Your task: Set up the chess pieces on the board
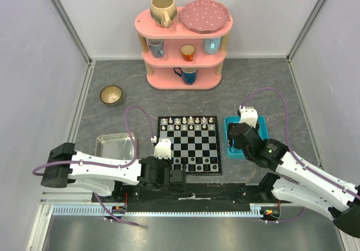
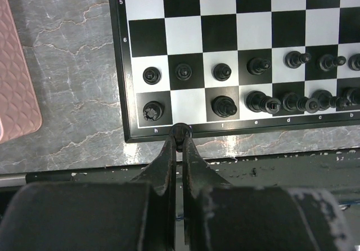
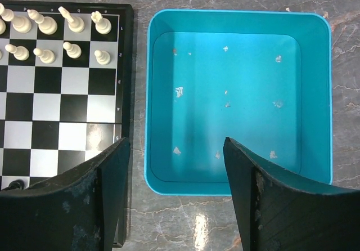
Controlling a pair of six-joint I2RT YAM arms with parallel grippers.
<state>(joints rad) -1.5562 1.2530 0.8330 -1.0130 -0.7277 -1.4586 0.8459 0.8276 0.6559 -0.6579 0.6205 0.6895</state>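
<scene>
One black piece (image 2: 180, 130) is pinched in the clenched left end effector (image 2: 180, 135) at the near border of the board (image 2: 120, 65), just short of the bare white square (image 2: 188, 106) in the back row. I'd carry it forward over that square, lower it upright, then let go without brushing its neighbours. The right end effector (image 3: 174, 144) hangs released over one blue tray (image 3: 239, 18). Seven black pawns (image 2: 223, 72) show, and sixteen cream pieces (image 3: 71, 49).

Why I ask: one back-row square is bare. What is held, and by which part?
The left hand pinches a black chess piece near its top; right hand, nothing.
</scene>
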